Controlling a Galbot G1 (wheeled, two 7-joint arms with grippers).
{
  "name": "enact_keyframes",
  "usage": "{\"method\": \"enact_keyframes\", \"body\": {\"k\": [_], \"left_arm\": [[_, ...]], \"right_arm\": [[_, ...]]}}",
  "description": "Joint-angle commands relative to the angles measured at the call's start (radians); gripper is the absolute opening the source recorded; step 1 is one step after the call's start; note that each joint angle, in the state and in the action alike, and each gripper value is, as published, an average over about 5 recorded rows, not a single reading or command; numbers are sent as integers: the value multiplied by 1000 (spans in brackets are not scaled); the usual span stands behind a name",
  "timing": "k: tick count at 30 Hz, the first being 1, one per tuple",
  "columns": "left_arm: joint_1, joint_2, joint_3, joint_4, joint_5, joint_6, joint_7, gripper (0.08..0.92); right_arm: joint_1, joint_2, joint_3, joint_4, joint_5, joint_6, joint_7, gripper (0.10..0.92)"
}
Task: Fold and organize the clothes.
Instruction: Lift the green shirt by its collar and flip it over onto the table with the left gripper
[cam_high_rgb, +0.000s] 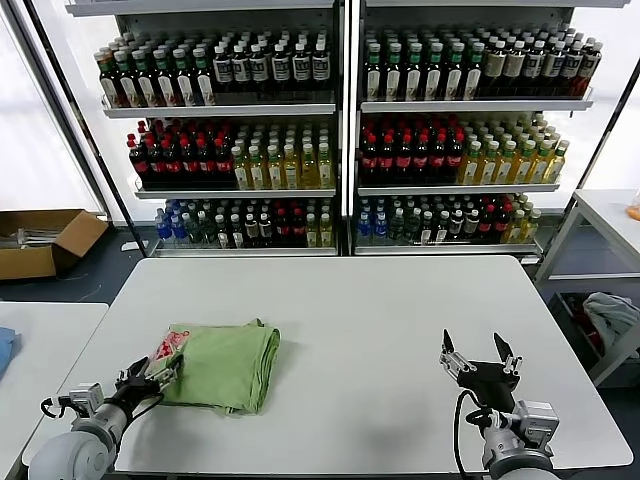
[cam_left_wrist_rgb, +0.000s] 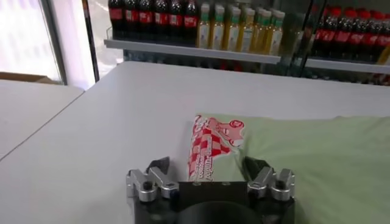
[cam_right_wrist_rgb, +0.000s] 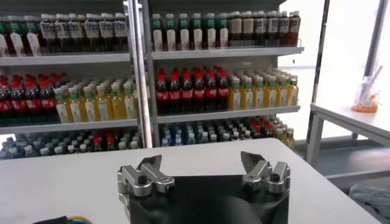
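A light green shirt (cam_high_rgb: 232, 365) lies folded on the white table (cam_high_rgb: 370, 300), near its front left. Its red-and-white printed patch (cam_high_rgb: 170, 346) is turned up at the left edge. My left gripper (cam_high_rgb: 150, 376) sits low at that edge, open. In the left wrist view the patch (cam_left_wrist_rgb: 210, 143) and the shirt's edge (cam_left_wrist_rgb: 317, 158) lie between the spread fingers of the left gripper (cam_left_wrist_rgb: 206, 164), one finger over bare table, the other over the green cloth. My right gripper (cam_high_rgb: 478, 352) hovers open and empty at the front right, also seen as the right gripper (cam_right_wrist_rgb: 201, 159) over bare table.
Shelves of bottles (cam_high_rgb: 340, 130) stand behind the table. A cardboard box (cam_high_rgb: 45, 240) lies on the floor at the left. A second table (cam_high_rgb: 40, 340) at the left carries a blue cloth (cam_high_rgb: 5, 350). A grey-blue cloth bundle (cam_high_rgb: 612, 315) is at the right.
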Motion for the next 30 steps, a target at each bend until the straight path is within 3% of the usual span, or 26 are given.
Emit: {"method": "enact_keyframes", "body": {"k": [1, 22, 25, 30], "left_arm": [[-3, -1, 2, 27, -34, 2, 8, 746], [10, 17, -68, -17, -91, -49, 1, 167], [10, 51, -131, -30, -104, -53, -10, 119], [7, 161, -298, -25, -130, -57, -24, 115]], "right_arm": [[-5, 1, -2, 2, -2, 2, 1, 823], [14, -7, 9, -5, 2, 2, 1, 823], [19, -12, 12, -6, 5, 0, 1, 823], [27, -20, 11, -11, 10, -1, 0, 823]]}}
